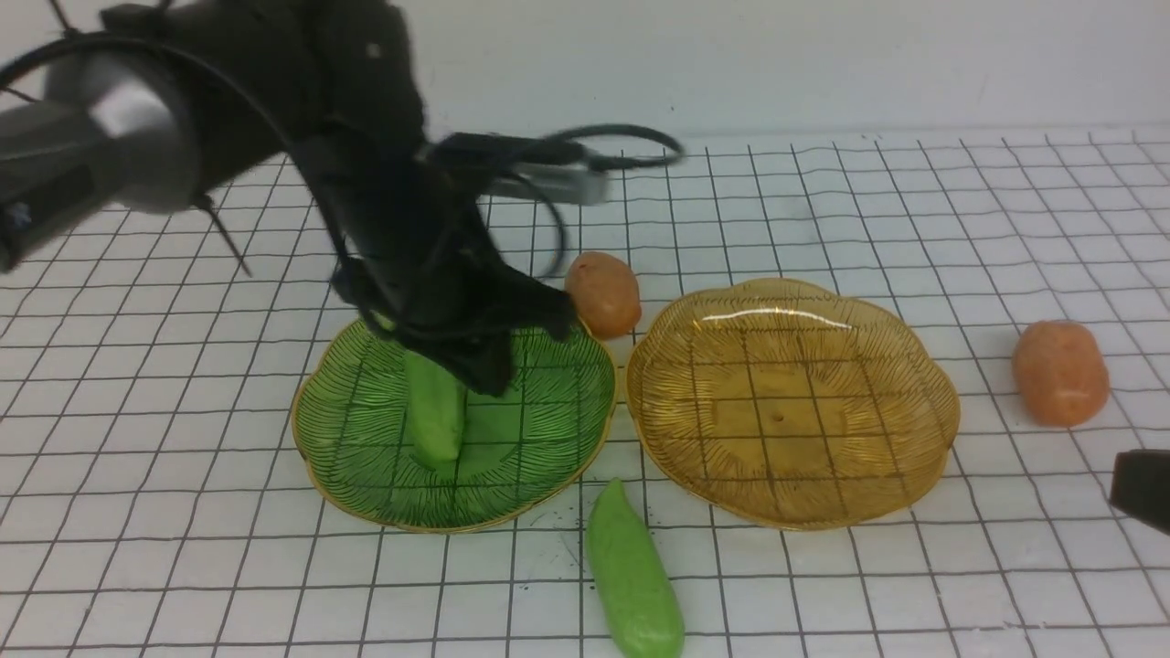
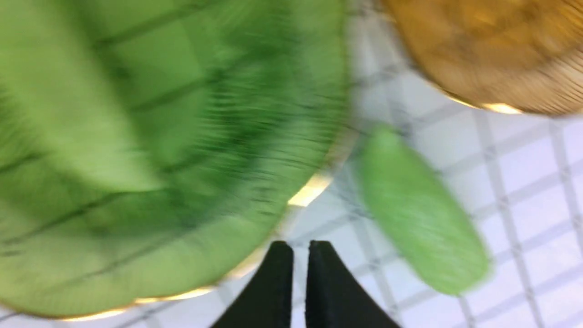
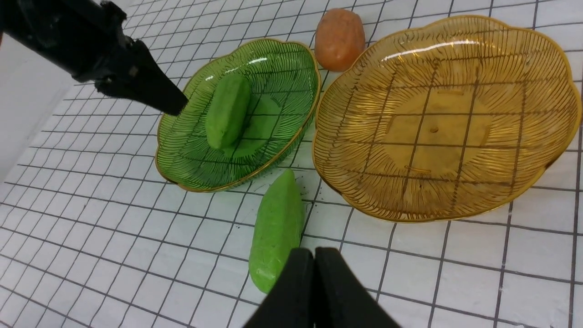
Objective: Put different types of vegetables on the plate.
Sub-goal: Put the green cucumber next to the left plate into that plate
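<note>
One light-green cucumber [image 1: 434, 411] [image 3: 227, 111] lies in the green plate [image 1: 548, 429] [image 3: 282, 82]. A second cucumber [image 1: 633, 576] [image 3: 278, 228] [image 2: 419, 214] rests on the table in front of the two plates. The amber plate [image 1: 823, 439] [image 3: 455, 114] holds nothing. An orange-brown potato [image 1: 603, 294] [image 3: 339, 38] sits behind the plates, another potato [image 1: 1060, 372] at the right. My left gripper [image 1: 489, 375] [image 2: 296, 246] [image 3: 168, 102] hangs shut and empty over the green plate, beside the cucumber in it. My right gripper [image 3: 314, 251] [image 1: 1120, 484] is shut and empty, low at the right edge.
The table [image 1: 183, 548] is white with a black grid. A white wall [image 1: 823, 64] rises behind it. The left arm and its cables [image 1: 567, 174] reach over the green plate's back half.
</note>
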